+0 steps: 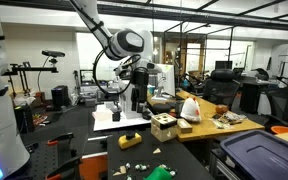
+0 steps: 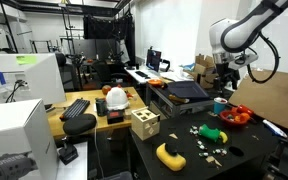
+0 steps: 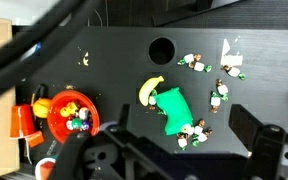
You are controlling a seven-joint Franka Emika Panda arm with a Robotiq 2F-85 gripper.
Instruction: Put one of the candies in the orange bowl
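Your gripper [image 2: 224, 80] hangs well above the dark tabletop [image 3: 114, 50], with open air straight down. Directly beneath it lie a green plastic piece [image 3: 172, 110] and a yellow toy banana [image 3: 149, 90], touching each other. Small wrapped candies [image 3: 194, 62] are scattered around them and out to one side. In the wrist view the shallow orange bowl [image 3: 69, 113] sits off to the left of the fingers, its top open to you from above. A thick black cable [image 3: 44, 40], blurred and close to the wrist, crosses that same side. In an exterior view a small blue cup [image 2: 220, 103] stands just beside the bowl, and a brown cardboard sheet [image 2: 276, 102] rises beyond it.
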